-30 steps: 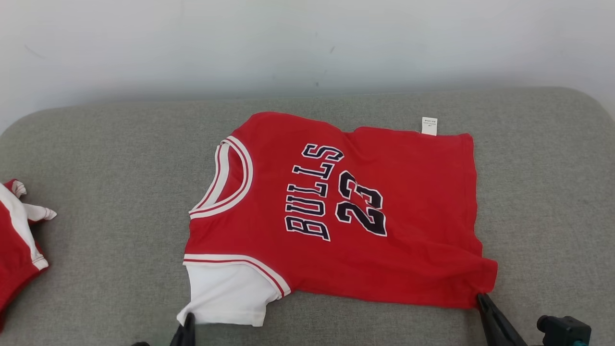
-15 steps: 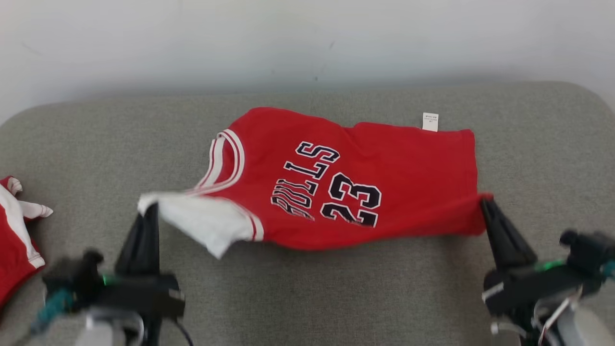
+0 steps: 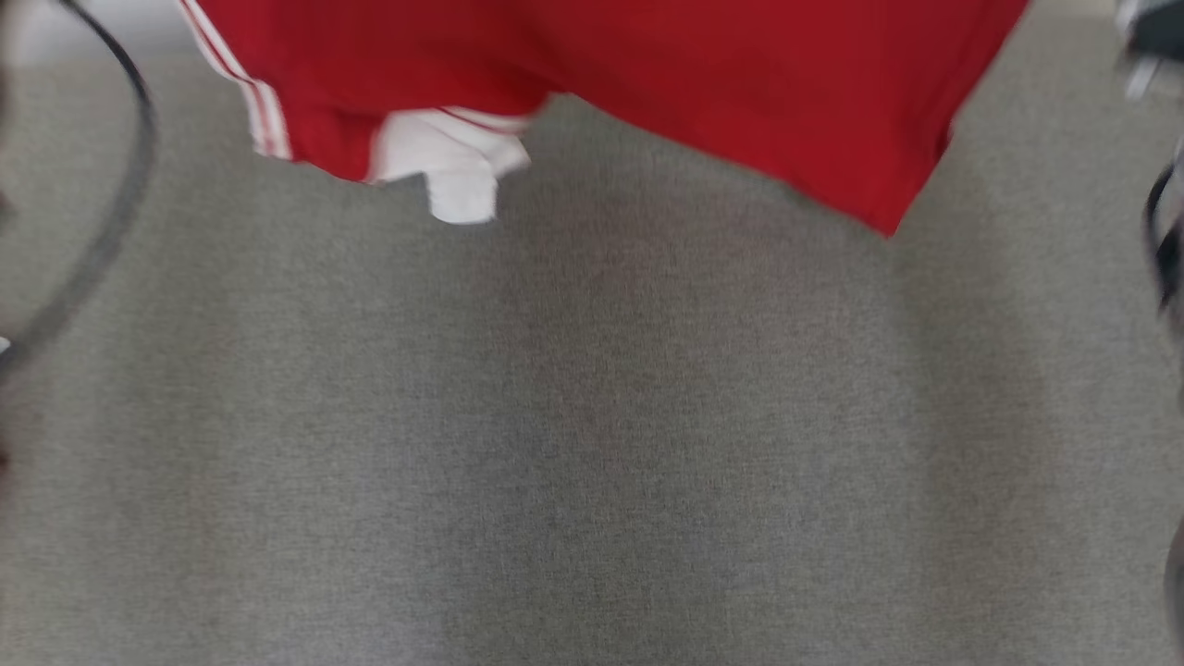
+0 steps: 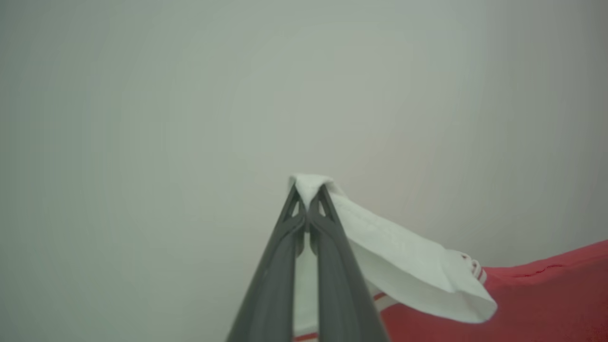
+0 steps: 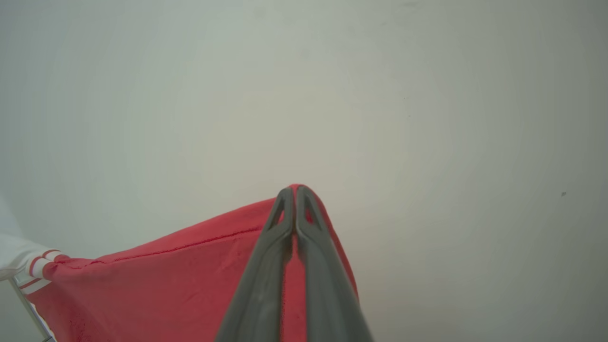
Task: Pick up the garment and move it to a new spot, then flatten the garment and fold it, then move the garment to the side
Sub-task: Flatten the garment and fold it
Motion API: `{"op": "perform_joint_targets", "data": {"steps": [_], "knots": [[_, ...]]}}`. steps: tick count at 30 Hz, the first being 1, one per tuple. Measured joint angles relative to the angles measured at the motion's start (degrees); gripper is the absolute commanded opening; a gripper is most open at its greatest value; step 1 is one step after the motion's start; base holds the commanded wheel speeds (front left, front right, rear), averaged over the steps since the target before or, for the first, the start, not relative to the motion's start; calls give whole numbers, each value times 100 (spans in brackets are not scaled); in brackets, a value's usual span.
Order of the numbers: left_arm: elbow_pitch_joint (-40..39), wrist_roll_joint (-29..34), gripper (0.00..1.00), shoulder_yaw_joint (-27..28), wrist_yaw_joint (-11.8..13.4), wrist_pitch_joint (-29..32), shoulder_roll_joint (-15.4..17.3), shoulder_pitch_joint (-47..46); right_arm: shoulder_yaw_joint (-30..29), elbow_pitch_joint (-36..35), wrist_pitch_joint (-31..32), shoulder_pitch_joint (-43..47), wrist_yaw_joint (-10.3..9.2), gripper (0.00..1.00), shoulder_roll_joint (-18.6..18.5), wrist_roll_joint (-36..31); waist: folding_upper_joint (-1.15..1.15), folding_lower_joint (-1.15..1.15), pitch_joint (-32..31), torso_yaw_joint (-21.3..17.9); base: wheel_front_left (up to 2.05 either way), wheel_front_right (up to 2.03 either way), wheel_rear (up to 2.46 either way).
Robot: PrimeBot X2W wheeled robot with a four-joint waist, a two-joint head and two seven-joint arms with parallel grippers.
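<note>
Dangling garment (image 3: 694, 92), blurred, top cropped

Red knit-cloth jersey (image 3: 703, 83): soft, matt; white sleeve (image 3: 458, 171) same cloth. Grey upholstered surface (image 3: 592, 416): coarse woven fabric. Dark grey fingers (image 4: 273, 285): smooth matt plastic.

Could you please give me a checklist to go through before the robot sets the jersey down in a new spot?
1. Jersey hanging above the cushion: ok.
2. Left end effector shut on its white sleeve: ok.
3. Right end effector shut on its red corner: ok.
4. Jersey hanging flat, without folds: cannot tell; the head view is blurred and cuts off its top.
5. Cable at the left apart from the jersey: ok.
</note>
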Motion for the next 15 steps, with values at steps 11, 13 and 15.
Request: {"op": "perform_joint_targets", "data": {"steps": [11,13,15], "knots": [[1680,201,0,-453,0,109,-10,-3590,-159,2305,-48,-3990,0,0,572,-497,0,0,1177,-130,0,0,0],[1879,240,0,-619,0,44,-33,-3944,-98,2606,-125,-4331,1,0,623,-636,0,0,1367,-154,0,0,0],[2081,238,0,-743,0,-40,-60,-4251,-45,2864,-216,-4587,0,0,641,-703,1,0,1540,-178,0,0,0]]}}
